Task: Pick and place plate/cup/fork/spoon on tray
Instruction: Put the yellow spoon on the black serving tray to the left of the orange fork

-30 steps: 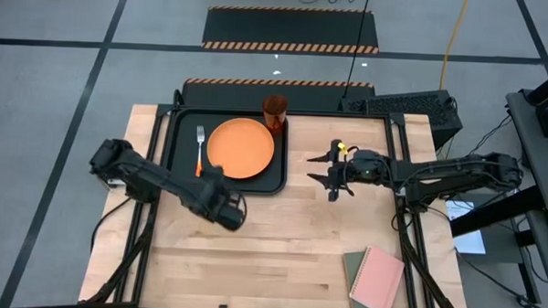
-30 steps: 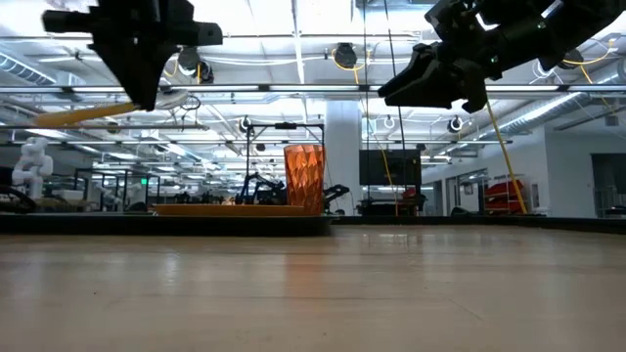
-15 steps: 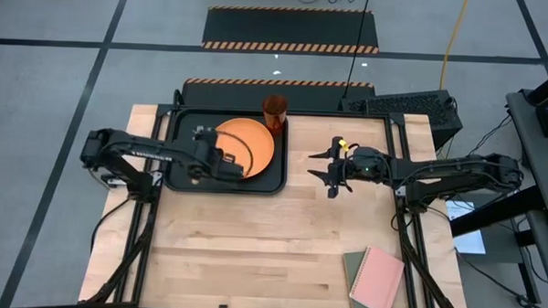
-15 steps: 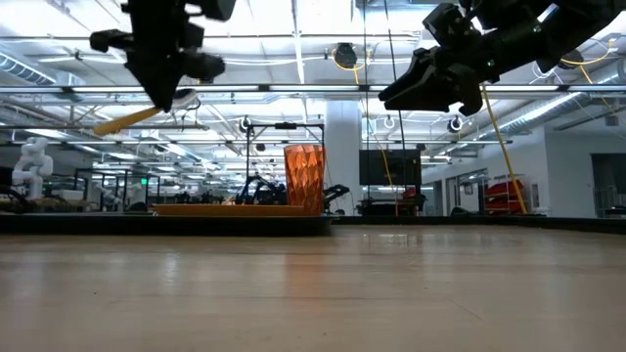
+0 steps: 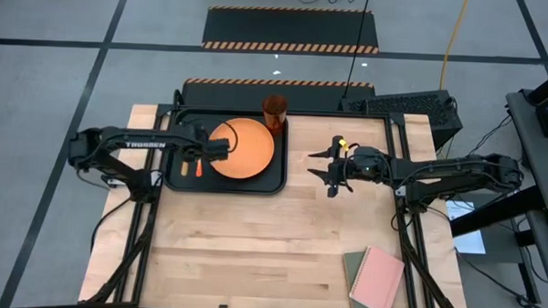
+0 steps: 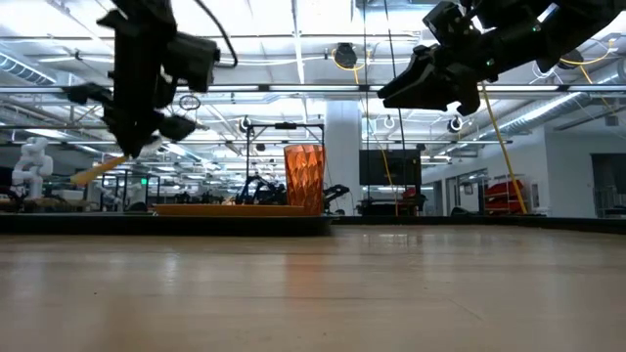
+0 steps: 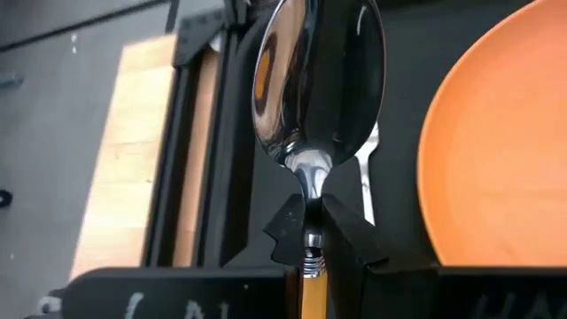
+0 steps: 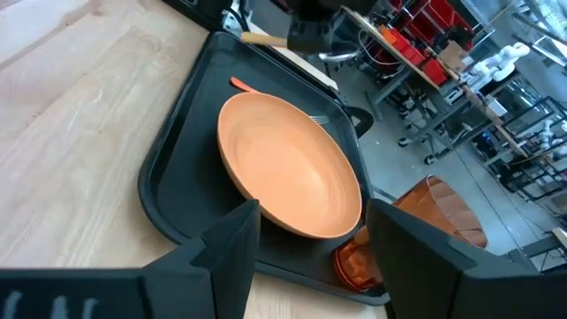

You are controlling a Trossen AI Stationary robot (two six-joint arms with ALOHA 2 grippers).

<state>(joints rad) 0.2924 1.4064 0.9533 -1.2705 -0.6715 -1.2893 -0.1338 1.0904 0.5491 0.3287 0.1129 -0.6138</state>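
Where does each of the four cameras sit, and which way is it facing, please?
High view: overhead, straight down on tray, both arms.
Low view: table height, level toward cup; arms overhead.
Left wrist view: on left arm above the tray; left gripper clamps spoon.
Right wrist view: on right arm, toward plate; right gripper open.
Both wrist views share plate and fork.

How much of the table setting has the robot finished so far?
Most of it. The plate, the fork and the cup already sit on the tray. The spoon is in hand: the left gripper is shut on its handle above the tray, beside the plate. What is left is laying the spoon down. The right gripper hangs open over the table.
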